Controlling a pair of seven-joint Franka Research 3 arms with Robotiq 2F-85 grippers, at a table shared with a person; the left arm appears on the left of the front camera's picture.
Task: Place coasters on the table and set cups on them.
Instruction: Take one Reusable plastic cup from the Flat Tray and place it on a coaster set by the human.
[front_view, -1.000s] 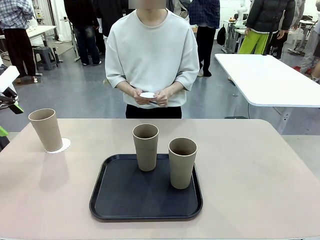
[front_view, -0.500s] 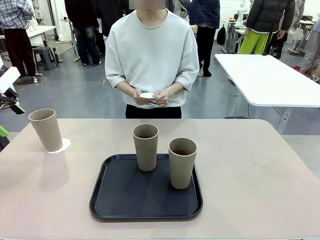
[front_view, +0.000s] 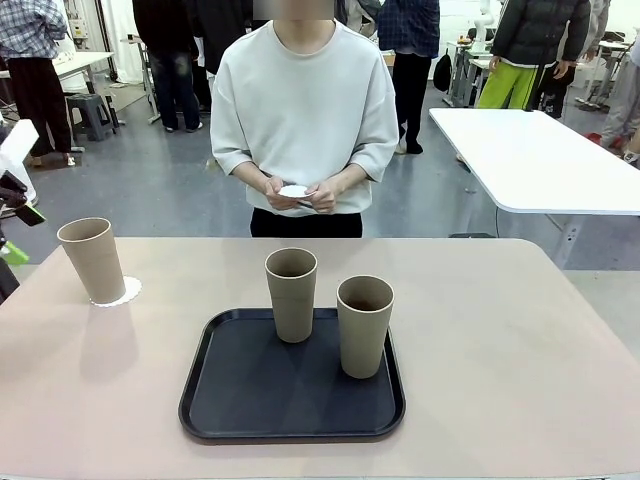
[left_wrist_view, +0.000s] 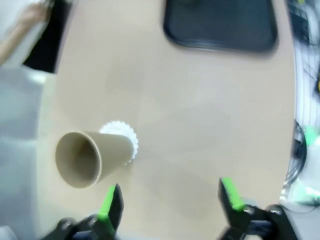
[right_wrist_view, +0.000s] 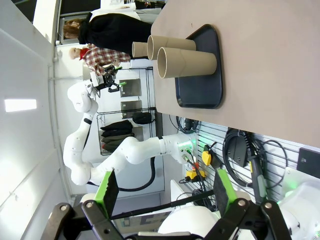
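Your left gripper (left_wrist_view: 168, 192) has its jaws wide apart, and nothing is between the green pads (left_wrist_view: 106, 202). It hangs above the table (left_wrist_view: 200, 110). Just beyond one finger you see a tan paper cup (left_wrist_view: 82, 157), which stands upright on a white lacy coaster (left_wrist_view: 125, 137). The gripper does not touch this cup.

Your right gripper (right_wrist_view: 165, 180) is also wide open and holds nothing. It is well apart from the cups and looks at the table from the side.

In the front view, the paper cup (front_view: 90, 258) with its coaster (front_view: 122, 292) is near the far left corner of the table (front_view: 500, 330). Two more cups stand upright on the black tray (front_view: 200, 400) in the middle: the rear cup (front_view: 291, 293) on the left and the front cup (front_view: 365, 325) on the right. They are close together, but they are not touching.

At the far side a person holds a second coaster (front_view: 296, 190) in both hands (front_view: 325, 195), in front of the body.
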